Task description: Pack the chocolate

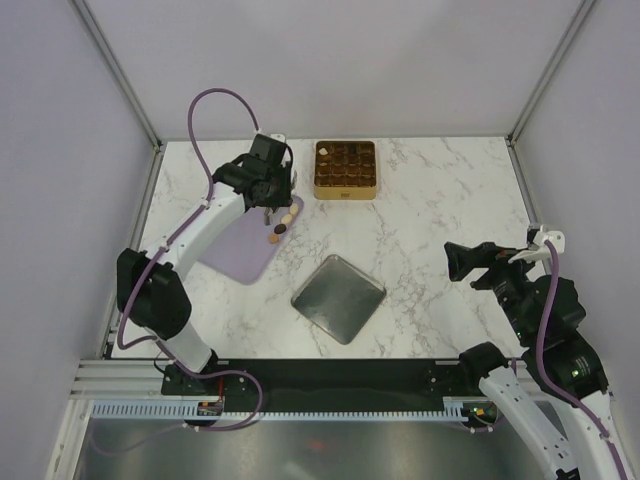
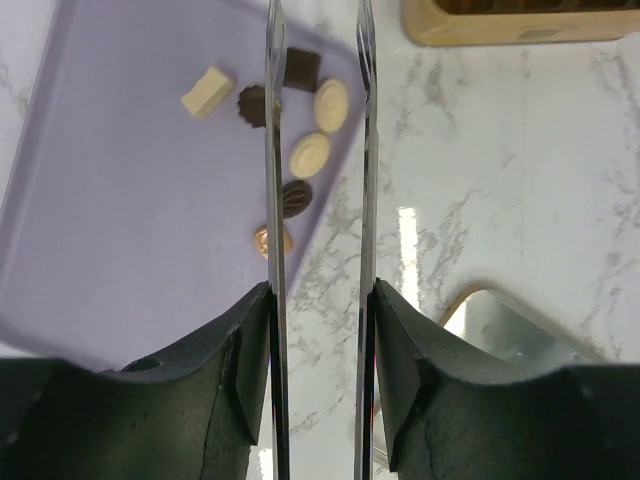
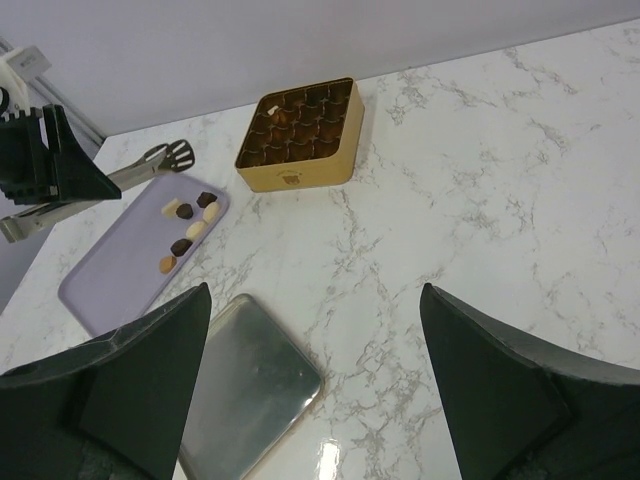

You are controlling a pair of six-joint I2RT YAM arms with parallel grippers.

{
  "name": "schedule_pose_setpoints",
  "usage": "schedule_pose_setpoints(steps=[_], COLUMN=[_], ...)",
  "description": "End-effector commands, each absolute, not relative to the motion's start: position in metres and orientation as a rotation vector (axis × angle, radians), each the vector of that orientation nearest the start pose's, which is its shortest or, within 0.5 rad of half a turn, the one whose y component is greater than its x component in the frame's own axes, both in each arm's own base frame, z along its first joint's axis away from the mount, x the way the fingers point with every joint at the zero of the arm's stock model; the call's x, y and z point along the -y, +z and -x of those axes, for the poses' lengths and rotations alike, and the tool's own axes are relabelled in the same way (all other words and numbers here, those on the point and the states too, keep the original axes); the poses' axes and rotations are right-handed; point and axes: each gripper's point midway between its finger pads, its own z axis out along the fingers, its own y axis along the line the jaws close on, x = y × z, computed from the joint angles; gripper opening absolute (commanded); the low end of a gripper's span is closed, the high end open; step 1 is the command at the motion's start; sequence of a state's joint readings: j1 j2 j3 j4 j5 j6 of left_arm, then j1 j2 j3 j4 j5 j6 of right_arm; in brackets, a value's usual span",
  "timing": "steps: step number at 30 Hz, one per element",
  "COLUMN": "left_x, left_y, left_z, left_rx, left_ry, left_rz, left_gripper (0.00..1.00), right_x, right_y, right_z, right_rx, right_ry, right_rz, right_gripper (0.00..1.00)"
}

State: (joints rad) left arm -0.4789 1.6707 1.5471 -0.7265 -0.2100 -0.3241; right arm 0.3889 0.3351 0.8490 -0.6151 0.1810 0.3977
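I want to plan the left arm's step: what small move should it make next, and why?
Probably lower the left gripper a little onto one chocolate and close. Its jaws stand partly open with nothing between them, above the chocolates clustered at the corner of the lilac board. The gold tin still shows free compartments. The right gripper is wide open, far away.

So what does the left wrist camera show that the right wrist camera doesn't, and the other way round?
Only the left wrist view shows the left gripper close up, its thin blades parted over the chocolate, with nothing between them. Only the right wrist view shows the whole gold tin with its grid compartments, and the right gripper, wide open. Both show the lilac board with the pieces near one corner, the marble table, and the silver lid, though the left wrist catches only a corner of it.
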Motion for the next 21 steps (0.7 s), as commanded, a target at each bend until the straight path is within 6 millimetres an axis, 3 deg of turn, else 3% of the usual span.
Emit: schedule_pose_setpoints(steps=[1, 9, 21], left_x=[0.144, 0.11, 0.107], left_y=[0.192, 0.159, 0.139], left_z=[-0.379, -0.368, -0.378], left_rx=[-2.409, -2.486, -2.534], left_ry=[-0.068, 0.016, 0.012], left_rz=[0.047, 0.151, 0.159], left_gripper=[0.5, 0.5, 0.5], right_x=[-0.063, -0.065, -0.063], right_y=[0.314, 0.318, 0.324], right_z=[-0.186, -0.185, -0.185], right_rx=[-1.671, -1.662, -1.649], right_ry=[0.471, 0.484, 0.473], right_rz=[-0.144, -0.131, -0.129], right_gripper=[0.94, 0.94, 0.94])
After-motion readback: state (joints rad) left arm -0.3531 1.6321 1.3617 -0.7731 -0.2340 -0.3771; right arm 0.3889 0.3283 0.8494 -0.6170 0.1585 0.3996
